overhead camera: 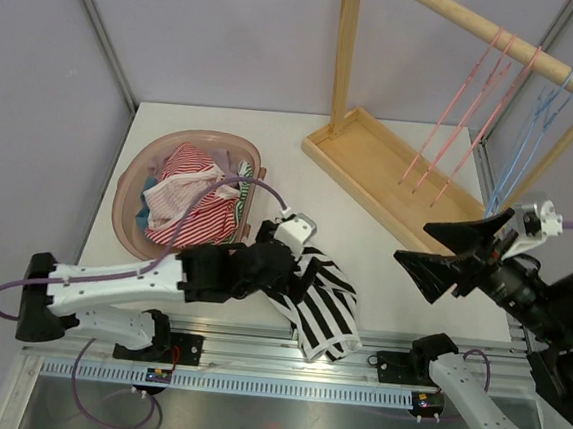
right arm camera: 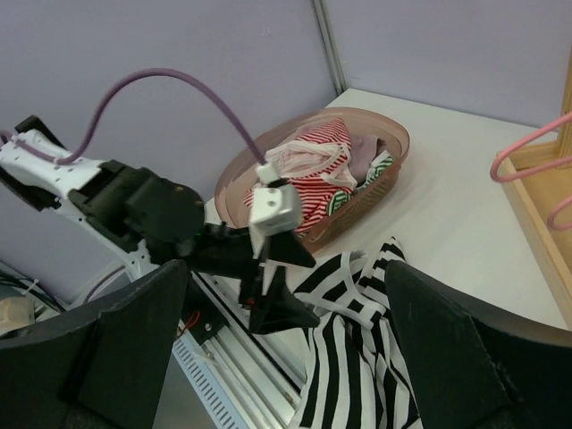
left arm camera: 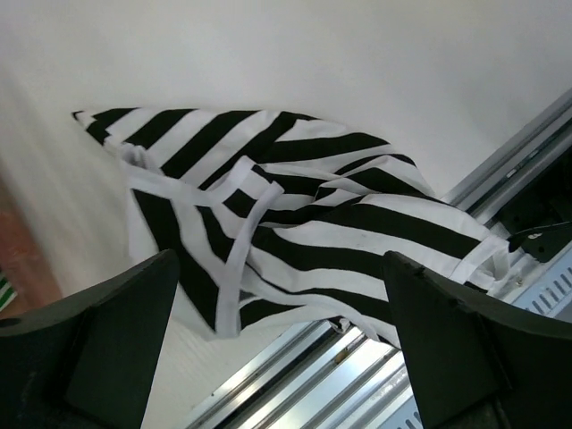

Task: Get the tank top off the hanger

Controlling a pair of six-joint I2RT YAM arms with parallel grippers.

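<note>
The black-and-white striped tank top (overhead camera: 324, 310) lies crumpled on the table's near edge, partly over the rail; it also shows in the left wrist view (left arm camera: 295, 223) and the right wrist view (right arm camera: 375, 357). No hanger shows in it. My left gripper (overhead camera: 299, 276) is open and empty, well above the top's left side. My right gripper (overhead camera: 444, 250) is open and empty, raised to the right of the top. Pink hangers (overhead camera: 466, 115) and blue hangers (overhead camera: 535, 131) hang on the wooden rack (overhead camera: 371, 162).
A pink laundry basket (overhead camera: 134, 176) with red-striped clothes stands at the left. The wooden rack's base tray and rail take the back right. The metal rail (overhead camera: 254, 357) runs along the near edge under the top's hem.
</note>
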